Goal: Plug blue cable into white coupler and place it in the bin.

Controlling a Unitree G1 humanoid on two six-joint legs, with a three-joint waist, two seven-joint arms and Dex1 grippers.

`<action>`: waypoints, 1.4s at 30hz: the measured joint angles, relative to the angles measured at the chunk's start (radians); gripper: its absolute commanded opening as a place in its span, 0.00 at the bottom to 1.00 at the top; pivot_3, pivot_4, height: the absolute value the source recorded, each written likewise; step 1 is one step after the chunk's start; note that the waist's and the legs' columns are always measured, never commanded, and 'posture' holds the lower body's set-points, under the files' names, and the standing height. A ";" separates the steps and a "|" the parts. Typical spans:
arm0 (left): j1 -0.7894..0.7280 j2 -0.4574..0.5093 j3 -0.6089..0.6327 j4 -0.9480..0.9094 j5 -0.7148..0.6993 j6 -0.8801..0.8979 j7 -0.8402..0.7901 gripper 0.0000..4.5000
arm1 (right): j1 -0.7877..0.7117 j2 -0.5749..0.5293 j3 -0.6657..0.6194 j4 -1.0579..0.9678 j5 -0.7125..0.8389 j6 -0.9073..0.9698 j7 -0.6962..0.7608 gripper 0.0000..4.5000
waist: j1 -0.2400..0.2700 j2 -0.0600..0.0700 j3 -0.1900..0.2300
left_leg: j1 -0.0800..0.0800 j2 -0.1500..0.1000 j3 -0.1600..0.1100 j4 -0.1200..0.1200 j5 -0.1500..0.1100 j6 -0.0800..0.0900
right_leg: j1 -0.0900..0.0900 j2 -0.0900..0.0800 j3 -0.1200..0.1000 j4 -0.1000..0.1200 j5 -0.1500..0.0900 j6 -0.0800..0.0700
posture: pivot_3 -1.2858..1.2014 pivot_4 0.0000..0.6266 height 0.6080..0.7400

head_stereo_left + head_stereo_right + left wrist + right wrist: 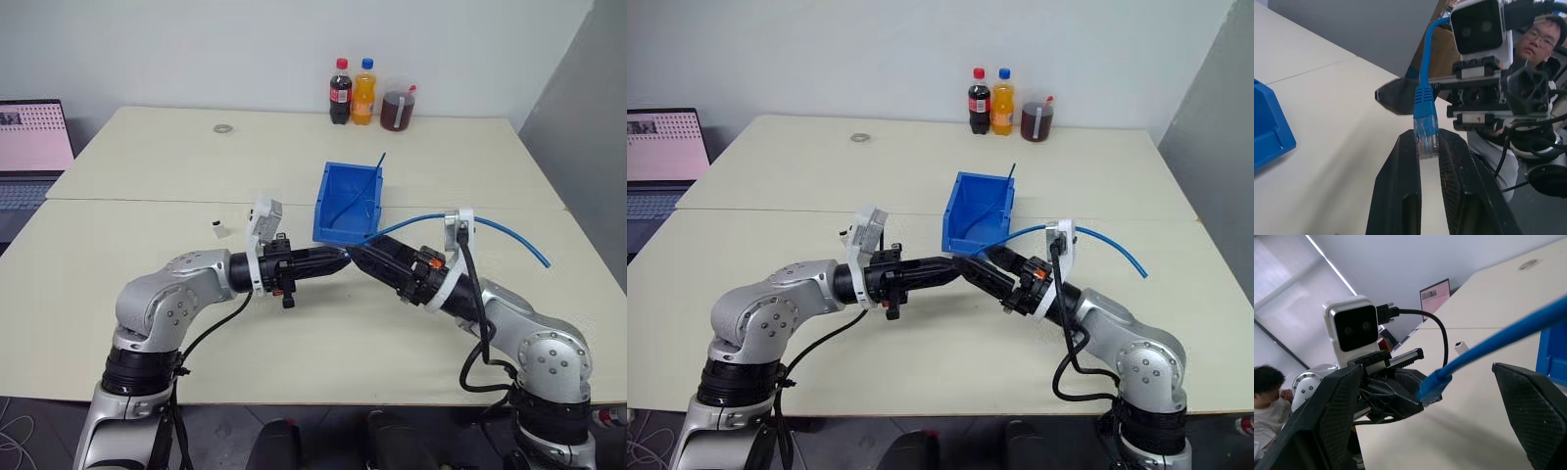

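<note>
Pinched between closed left gripper (1426, 161) fingers: blue cable (1424, 105) plug (right gripper (1425, 396) held wide open); coupler (220, 230) left on table (147, 176).

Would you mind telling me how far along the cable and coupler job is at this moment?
Early stage. Done: the left gripper is shut on the blue cable at its clear plug. In hand: the right gripper, jaws wide open, faces that plug. Left: the white coupler lies unplugged on the table, and the held cable has yet to go into the bin.

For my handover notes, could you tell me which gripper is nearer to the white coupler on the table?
Left. The left gripper hangs just right of the white coupler, shut on the blue cable. The right gripper is further right, jaws open.
</note>
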 measured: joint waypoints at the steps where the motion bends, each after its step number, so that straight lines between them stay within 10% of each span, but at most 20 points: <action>1: -0.002 0.000 0.002 0.000 -0.009 0.004 0.005 0.05 | -0.006 -0.001 0.004 0.009 0.000 0.000 -0.001 1.00 | 0.000 0.000 0.000 | 0.000 0.000 0.000 0.000 0.000 0.000 | 0.000 0.000 0.000 0.000 0.000 0.000 | 0.52 0.24 1.00; 7: -0.010 0.000 0.008 -0.001 -0.038 0.020 0.025 0.05 | -0.028 -0.017 0.018 0.022 0.010 0.000 0.006 1.00 | 0.000 0.000 0.000 | 0.000 0.000 0.000 0.000 0.000 0.000 | 0.000 0.000 0.000 0.000 0.000 0.000 | 0.52 0.24 1.00; 24: 0.004 0.025 0.013 -0.041 -0.092 0.045 0.036 0.05 | -0.059 -0.020 0.024 0.053 0.089 -0.001 0.010 0.04 | 0.000 0.000 0.000 | 0.000 0.000 0.000 -0.001 0.000 0.000 | 0.000 0.000 0.000 0.000 0.000 0.000 | 0.52 0.24 1.00; 42: 0.007 0.029 0.010 -0.038 -0.088 0.043 -0.003 0.05 | -0.060 -0.077 0.042 0.061 0.151 -0.004 0.018 0.04 | 0.000 0.000 0.000 | 0.000 0.000 0.001 -0.002 0.000 0.000 | -0.001 0.000 0.001 -0.001 0.000 0.000 | 0.52 0.24 1.00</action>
